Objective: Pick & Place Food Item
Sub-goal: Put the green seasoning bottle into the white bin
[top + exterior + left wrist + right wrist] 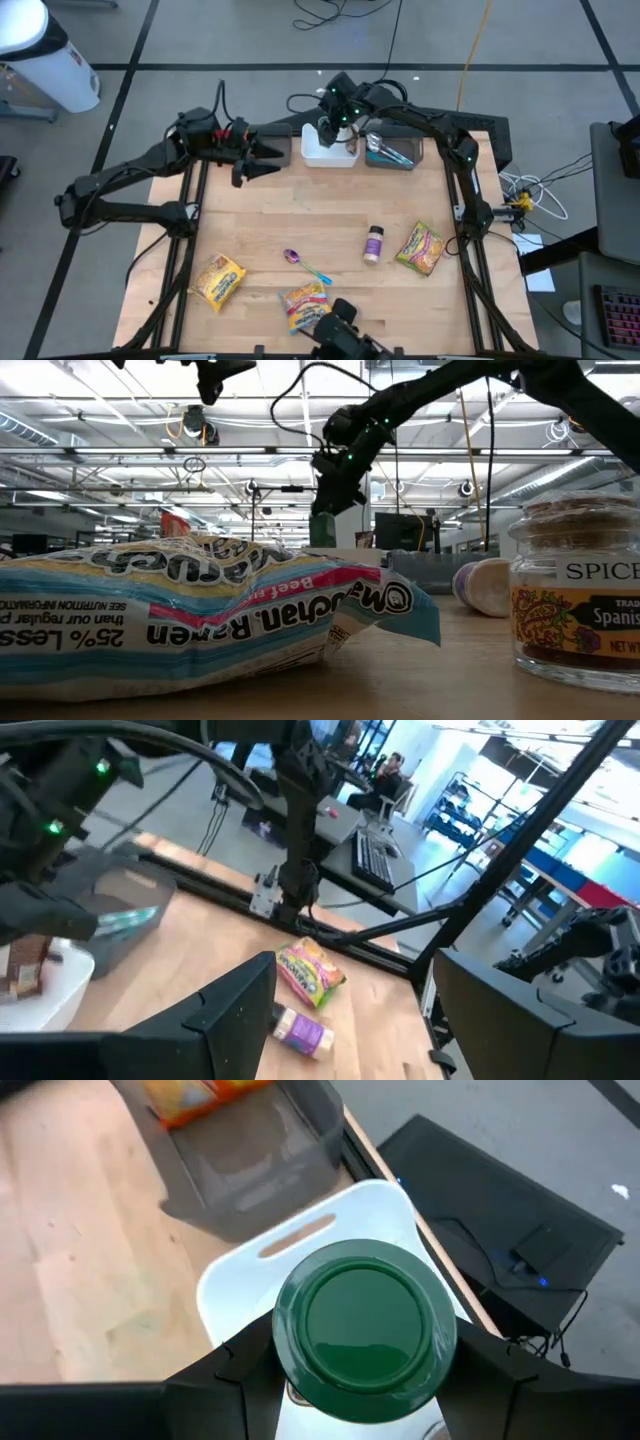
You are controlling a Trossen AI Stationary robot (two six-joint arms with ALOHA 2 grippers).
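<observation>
Your right claw [362,1355] is clamped on a jar with a green lid [365,1323], its two fingers pressed against either side of the jar just under the lid. It holds the jar directly above the white bin [328,148] at the far edge of the table [300,215]; in the high view the claw sits over that bin, and in the low view the jar hangs in the air below the arm. Just right of the white bin you have a grey bin [392,152] with a teal-tinted item lying in it.

Your left claw [262,157] hovers above the far left part of the table, left of the white bin, pointing toward it. Its fingers stand apart and hold nothing.

On the near half of the table you see a yellow ramen packet [218,282] at the left, a second ramen packet [305,303] near the middle, and a purple spoon [304,263] just beyond it. Farther right a small spice jar [373,243] lies on its side, and right of that lies a green and yellow snack bag [421,247]. These items all lie apart from one another and from both claws.
</observation>
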